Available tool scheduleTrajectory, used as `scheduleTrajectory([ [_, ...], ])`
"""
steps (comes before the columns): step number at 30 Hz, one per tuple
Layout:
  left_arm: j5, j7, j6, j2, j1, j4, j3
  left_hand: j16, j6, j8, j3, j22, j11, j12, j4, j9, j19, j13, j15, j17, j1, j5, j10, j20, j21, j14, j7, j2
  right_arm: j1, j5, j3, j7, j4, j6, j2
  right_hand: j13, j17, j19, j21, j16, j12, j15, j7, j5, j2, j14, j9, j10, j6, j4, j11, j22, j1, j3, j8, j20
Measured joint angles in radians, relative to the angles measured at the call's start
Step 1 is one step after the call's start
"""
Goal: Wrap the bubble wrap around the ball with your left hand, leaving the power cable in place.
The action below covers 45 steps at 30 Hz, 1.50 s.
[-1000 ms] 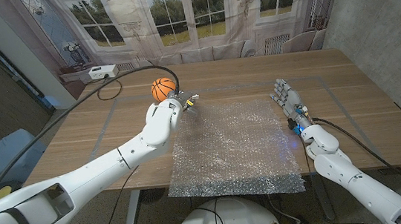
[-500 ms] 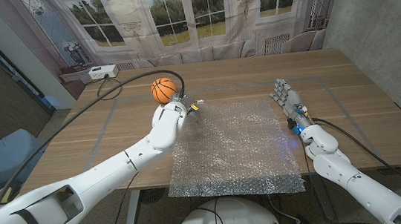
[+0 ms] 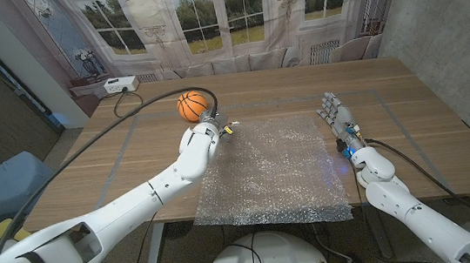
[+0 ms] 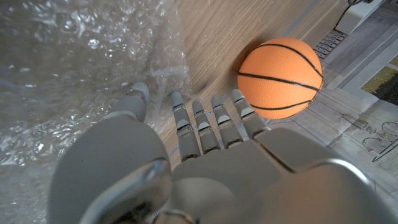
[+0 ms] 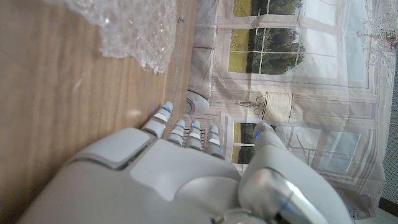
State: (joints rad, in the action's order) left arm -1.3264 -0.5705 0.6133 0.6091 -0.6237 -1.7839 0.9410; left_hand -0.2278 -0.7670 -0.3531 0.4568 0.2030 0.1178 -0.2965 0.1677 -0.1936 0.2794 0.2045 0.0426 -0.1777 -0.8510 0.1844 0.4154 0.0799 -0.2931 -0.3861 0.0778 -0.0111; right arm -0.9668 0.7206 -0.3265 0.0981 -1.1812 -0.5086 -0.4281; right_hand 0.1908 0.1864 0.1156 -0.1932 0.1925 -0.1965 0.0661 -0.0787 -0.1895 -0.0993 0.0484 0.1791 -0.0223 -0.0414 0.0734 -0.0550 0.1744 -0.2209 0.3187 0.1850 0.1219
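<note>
An orange basketball-style ball sits on the table just past the far left corner of a clear bubble wrap sheet spread flat in the middle. My left hand is at that corner, right beside the ball. The left wrist view shows my left hand with fingers straight and apart, thumb over the crumpled wrap edge, fingertips just short of the ball; nothing is gripped. A black cable arcs over the table's left side toward the ball. My right hand stands open beside the sheet's right edge.
A white box sits at the table's far left corner. The right wrist view shows my right hand above bare wood, with the wrap's corner beyond its fingertips. A curtained window wall stands behind the table.
My left hand has slid a little nearer and to the right, onto the sheet's far left corner. The ball and my right hand have stayed put.
</note>
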Motion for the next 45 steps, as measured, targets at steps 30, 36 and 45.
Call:
scheduleTrajectory([
  [30,0.098,0.665,0.002,0.027,-0.156,0.0,-0.103,-0.038,-0.228,-0.081,-0.007,0.014,0.021,-0.027,-0.002,-0.046,0.114,0.007,0.011,-0.006,-0.192,0.007,0.206,-0.032,-0.066,-0.184,-0.079,0.093,-0.01,-0.031,-0.013,-0.043,-0.041,0.013,-0.003,0.0,0.0,0.004,0.0,0.0,0.0,0.0,-0.005,0.0,0.0,0.0,0.0,-0.001,0.006,0.004,0.002,0.0,0.0,0.004,0.0,0.004],
  [36,0.057,0.687,0.041,0.029,-0.153,-0.01,-0.106,-0.034,-0.224,-0.081,-0.011,0.014,0.021,-0.02,-0.006,-0.052,0.108,0.007,0.011,-0.006,-0.192,0.007,0.206,-0.037,-0.066,-0.173,-0.076,0.093,-0.004,-0.033,-0.016,-0.04,-0.041,0.014,-0.005,0.0,0.0,0.004,0.0,0.0,0.0,0.0,-0.005,0.0,0.0,0.0,0.0,-0.001,0.006,0.004,0.002,0.0,0.0,0.004,0.0,0.004],
  [45,-0.015,0.669,0.095,0.032,-0.137,-0.012,-0.118,-0.03,-0.224,-0.088,-0.015,0.014,0.021,-0.012,-0.01,-0.052,0.102,0.007,0.006,-0.006,-0.192,0.007,0.206,-0.043,-0.066,-0.168,-0.068,0.093,0.017,-0.038,-0.018,-0.027,-0.031,0.013,-0.007,0.0,0.0,0.004,0.0,0.0,0.0,0.0,-0.005,0.0,0.0,0.0,0.0,-0.001,0.006,0.004,0.002,0.0,0.0,0.004,0.0,0.004],
])
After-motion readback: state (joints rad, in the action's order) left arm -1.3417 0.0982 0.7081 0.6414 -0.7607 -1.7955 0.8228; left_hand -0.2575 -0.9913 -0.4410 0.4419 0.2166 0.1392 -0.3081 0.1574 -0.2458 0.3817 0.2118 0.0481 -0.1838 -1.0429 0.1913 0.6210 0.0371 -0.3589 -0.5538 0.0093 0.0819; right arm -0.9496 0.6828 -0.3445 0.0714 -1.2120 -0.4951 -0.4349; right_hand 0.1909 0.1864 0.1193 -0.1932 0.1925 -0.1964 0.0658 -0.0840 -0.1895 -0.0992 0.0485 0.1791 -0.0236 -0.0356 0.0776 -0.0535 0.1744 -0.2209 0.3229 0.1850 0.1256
